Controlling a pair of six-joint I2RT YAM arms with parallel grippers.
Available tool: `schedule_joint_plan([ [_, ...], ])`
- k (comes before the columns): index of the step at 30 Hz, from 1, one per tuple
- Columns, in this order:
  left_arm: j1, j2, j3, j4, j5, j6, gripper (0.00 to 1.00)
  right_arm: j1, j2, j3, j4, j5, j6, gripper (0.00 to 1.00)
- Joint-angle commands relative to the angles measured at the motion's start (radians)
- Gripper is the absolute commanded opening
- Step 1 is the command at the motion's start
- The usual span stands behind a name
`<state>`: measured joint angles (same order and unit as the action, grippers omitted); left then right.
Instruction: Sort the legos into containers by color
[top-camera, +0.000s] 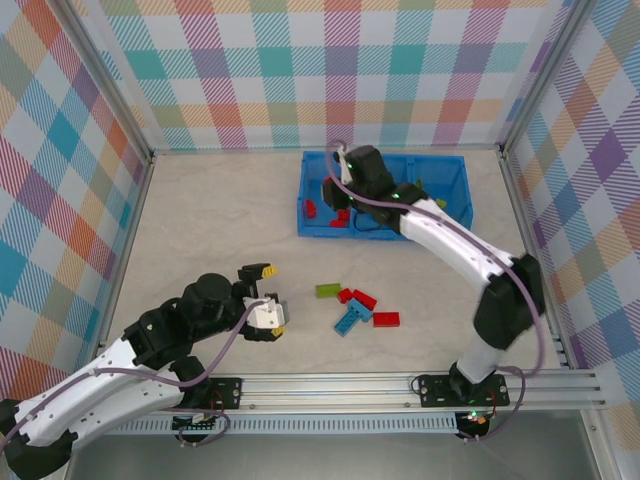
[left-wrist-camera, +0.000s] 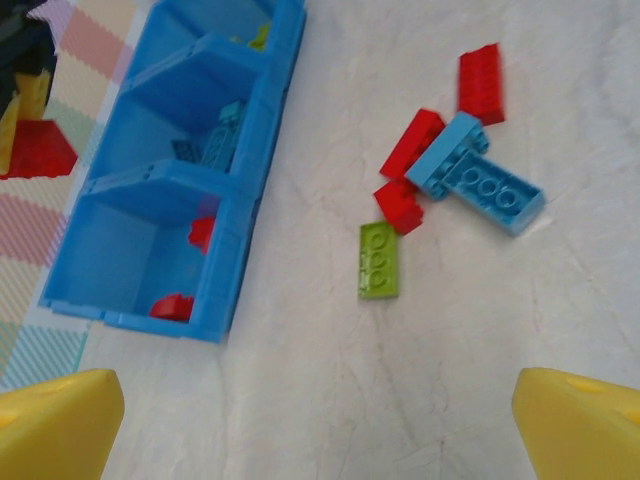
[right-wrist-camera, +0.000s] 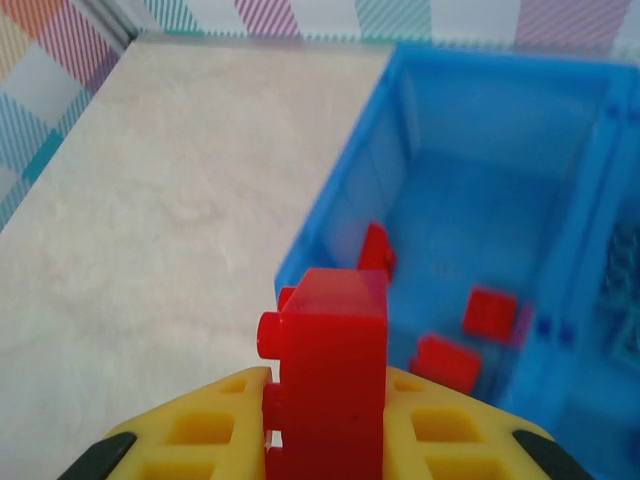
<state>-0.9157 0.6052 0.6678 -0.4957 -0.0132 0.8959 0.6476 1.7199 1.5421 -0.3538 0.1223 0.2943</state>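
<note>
My right gripper (right-wrist-camera: 330, 440) is shut on a red lego (right-wrist-camera: 335, 370), held upright over the near-left rim of the blue bin's (right-wrist-camera: 340, 200) left compartment. Red legos (right-wrist-camera: 490, 310) lie on that compartment's floor. From above, the right gripper (top-camera: 335, 185) hangs over the bin's (top-camera: 460, 165) left end. Loose legos lie mid-table: a green one (top-camera: 328, 290), red ones (top-camera: 364, 299) (top-camera: 386, 319) and two light blue ones (top-camera: 350, 319). My left gripper (top-camera: 272, 299) stands open above bare table, left of this cluster. In the left wrist view the green lego (left-wrist-camera: 378, 260) lies ahead of the open left gripper (left-wrist-camera: 320, 430).
The bin's middle compartment holds light blue legos (left-wrist-camera: 220, 140), and the far one shows a bit of green (left-wrist-camera: 258, 38). Plaid walls close in the table on three sides. A metal rail (top-camera: 400, 385) runs along the near edge.
</note>
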Motion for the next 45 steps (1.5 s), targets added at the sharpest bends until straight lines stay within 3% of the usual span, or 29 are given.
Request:
schedule_joint_plan([
  [1, -0.006, 0.020, 0.006, 0.069, -0.071, -0.057, 1.00, -0.003, 0.162, 0.118, 0.018, 0.078, -0.075, 0.19],
  [6, -0.006, 0.051, 0.013, 0.060, -0.055, -0.065, 1.00, -0.008, 0.362, 0.301, -0.041, 0.103, -0.112, 0.20],
  [9, -0.006, 0.061, 0.019, 0.048, -0.057, -0.064, 1.00, -0.012, 0.410, 0.340, -0.064, 0.096, -0.112, 0.27],
  [12, -0.006, 0.062, 0.018, 0.042, -0.054, -0.056, 1.00, -0.012, 0.398, 0.340, -0.080, 0.092, -0.111, 0.42],
  [18, -0.006, 0.053, 0.018, 0.035, -0.009, -0.048, 1.00, -0.012, 0.257, 0.279, -0.125, 0.083, -0.117, 0.44],
  [24, -0.006, 0.017, 0.014, 0.040, 0.089, -0.049, 1.00, 0.000, -0.188, -0.200, -0.014, 0.005, -0.016, 0.47],
  [30, -0.006, 0.025, 0.022, 0.038, 0.186, -0.048, 1.00, 0.010, -0.553, -0.591, -0.286, 0.022, 0.275, 0.51],
  [34, -0.005, 0.031, 0.027, 0.043, 0.326, -0.061, 1.00, 0.021, -0.707, -0.772, -0.443, -0.030, 0.428, 0.54],
  [38, 0.003, 0.045, 0.018, 0.084, 0.468, -0.084, 1.00, 0.077, -0.688, -0.828, -0.513, -0.110, 0.437, 0.70],
  [45, 0.003, 0.105, 0.037, 0.040, 0.443, -0.079, 1.00, 0.181, -0.498, -0.822, -0.445, -0.063, 0.422, 0.91],
])
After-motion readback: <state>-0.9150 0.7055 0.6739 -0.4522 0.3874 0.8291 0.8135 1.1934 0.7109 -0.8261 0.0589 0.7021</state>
